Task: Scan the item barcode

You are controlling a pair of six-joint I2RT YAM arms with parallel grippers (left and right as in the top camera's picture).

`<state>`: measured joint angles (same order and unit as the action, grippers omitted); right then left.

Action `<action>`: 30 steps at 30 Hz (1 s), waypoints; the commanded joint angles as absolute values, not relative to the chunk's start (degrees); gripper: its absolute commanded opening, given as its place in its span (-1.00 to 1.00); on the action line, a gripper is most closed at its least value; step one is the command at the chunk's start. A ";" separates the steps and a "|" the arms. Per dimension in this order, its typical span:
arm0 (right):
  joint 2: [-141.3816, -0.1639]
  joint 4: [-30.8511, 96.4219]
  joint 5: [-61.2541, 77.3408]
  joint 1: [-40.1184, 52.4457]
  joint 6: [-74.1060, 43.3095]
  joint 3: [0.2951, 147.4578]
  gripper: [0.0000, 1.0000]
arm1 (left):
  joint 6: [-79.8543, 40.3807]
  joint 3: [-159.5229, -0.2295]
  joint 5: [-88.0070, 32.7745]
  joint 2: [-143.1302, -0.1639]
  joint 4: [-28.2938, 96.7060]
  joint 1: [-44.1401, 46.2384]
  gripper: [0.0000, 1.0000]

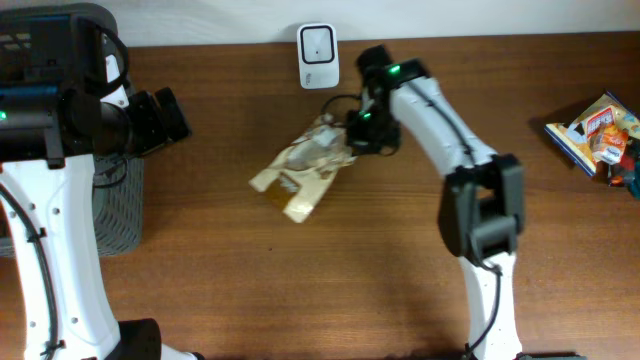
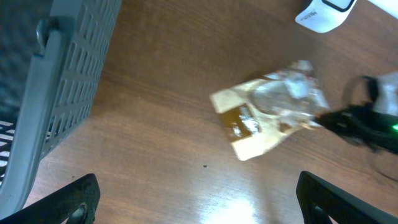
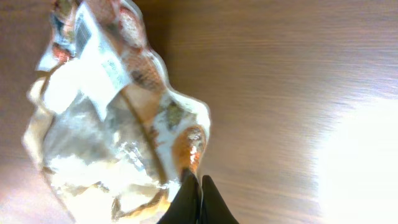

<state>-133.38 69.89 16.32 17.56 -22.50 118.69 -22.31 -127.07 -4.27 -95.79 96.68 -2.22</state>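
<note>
Right end effector [image 3: 199, 193]: jaws pressed together on the crimped edge of the snack bag [image 3: 112, 124], so we log it as closed with the bag's end seam pinched between the tips. The bag lies flat on the table [image 1: 400, 260], in the middle of the far half. Its long axis runs diagonally, with the gripped end toward the far edge and the right, and the free end toward the near left corner. A brown label [image 3: 93, 56] faces up away from the pinch; whether it carries printed bars is too blurred to confirm. The scanner [image 1: 318, 42] stands at the far edge, just beyond the gripped end and slightly to its left, near the bag but not touching it. We judge the coming move to be a carry to the right and a little toward the near side, away from the scanner. Left end effector [image 2: 202, 202]: jaws spread wide, holding nothing, near the left edge beside the basket [image 1: 115, 205] and well apart from the bag. The right arm is plainly the nearer.
</note>
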 commanded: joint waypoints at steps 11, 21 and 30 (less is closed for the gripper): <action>-123.33 83.55 1.19 15.25 -8.40 119.04 -0.92 | -22.87 -127.15 -4.05 -95.55 96.71 -2.02 0.98; -123.35 84.20 4.43 11.11 -8.34 119.35 0.69 | -22.87 -127.15 -4.05 -95.55 96.71 -2.02 0.98; -123.39 77.60 14.81 17.39 -16.86 108.03 0.97 | -22.90 -127.15 -4.05 -95.55 96.71 -2.02 0.98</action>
